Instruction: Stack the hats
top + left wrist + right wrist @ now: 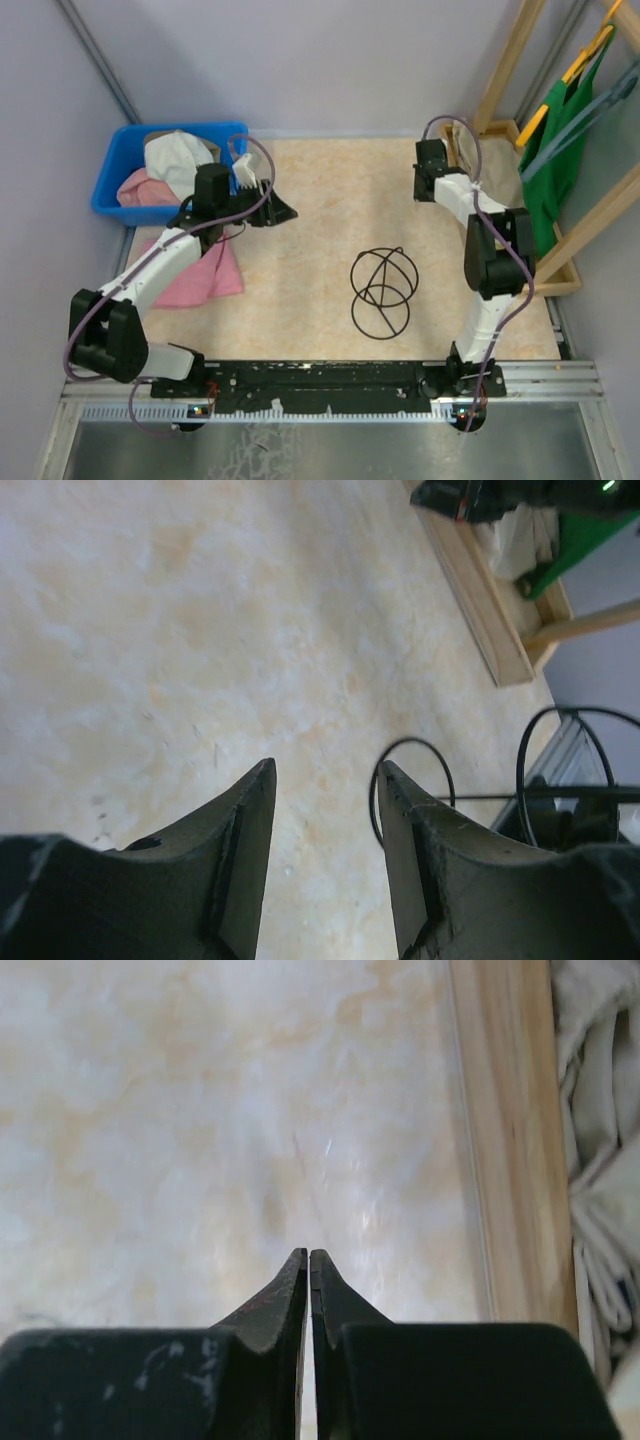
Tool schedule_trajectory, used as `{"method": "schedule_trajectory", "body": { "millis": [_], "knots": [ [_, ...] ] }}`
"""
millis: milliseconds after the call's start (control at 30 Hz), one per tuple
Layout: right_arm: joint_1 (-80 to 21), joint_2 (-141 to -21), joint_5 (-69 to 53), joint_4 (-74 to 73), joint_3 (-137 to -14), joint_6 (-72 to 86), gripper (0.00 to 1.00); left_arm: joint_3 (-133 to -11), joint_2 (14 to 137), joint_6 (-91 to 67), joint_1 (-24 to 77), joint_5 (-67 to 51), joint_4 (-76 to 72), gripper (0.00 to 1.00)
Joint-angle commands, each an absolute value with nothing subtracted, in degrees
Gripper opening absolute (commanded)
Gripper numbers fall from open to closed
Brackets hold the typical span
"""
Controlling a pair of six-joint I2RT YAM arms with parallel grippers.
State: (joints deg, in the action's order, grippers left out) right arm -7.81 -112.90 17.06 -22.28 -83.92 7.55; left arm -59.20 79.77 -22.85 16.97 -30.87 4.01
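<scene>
Facing tabletop [200,1110], wrist views show left jaws parted, empty, right jaws closed; only overhead shows the hats [172,155].

tabletop [330,180]: mottled beige surface seen | blue bin [118,160]: set at the far left corner | pink cloth [205,280]: laid flat just in front of the bin | black wire loops [381,292]: placed right of centre | wooden rack [590,225]: stood along the right edge | green fabric [560,160]: hung on the rack

L claw [326,765] agape, R claw [309,1254] tight
</scene>
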Motion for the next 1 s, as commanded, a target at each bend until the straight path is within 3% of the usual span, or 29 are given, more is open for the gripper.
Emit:
{"method": "schedule_trajectory", "body": {
  "millis": [0,167,267,333,433,500,633,733,967],
  "knots": [
    [-8.7,-100.2,13.7,-22.2,-74.4,13.6,0.09,-52.5,76.5,-25.5,20.7,-28.5,5.9,0.52],
    [-8.8,-90.8,12.0,-23.8,-66.8,15.4,0.5,-43.0,74.0,-32.7,27.7,-26.1,1.0,0.53],
    [-8.8,-88.1,8.8,-25.0,-64.1,16.4,0.54,-39.4,75.3,-36.9,32.3,-25.6,-2.1,0.53],
    [-8.8,-86.7,7.2,-25.9,-61.7,17.0,0.47,-38.0,77.4,-39.0,35.2,-25.6,-4.3,0.53],
    [-8.8,-83.8,5.0,-25.9,-57.2,17.6,0.26,-35.4,79.5,-43.0,37.7,-26.2,-10.6,0.51],
    [-8.8,-82.7,1.8,-26.8,-54.9,17.9,0.14,-33.1,80.4,-46.2,38.8,-26.7,-15.8,0.46],
    [-9.0,-80.7,-5.5,-27.4,-50.0,19.2,0.0,-30.1,84.0,-52.1,41.4,-28.9,-26.3,0.34],
    [-9.8,-78.7,-9.1,-28.0,-46.7,20.3,0.0,-30.2,88.9,-56.8,44.1,-31.1,-33.5,0.22],
    [-12.5,-73.6,-14.9,-27.3,-40.2,24.1,0.0,-30.2,101.0,-66.6,48.2,-33.7,-52.8,0.12]
  ]
}}
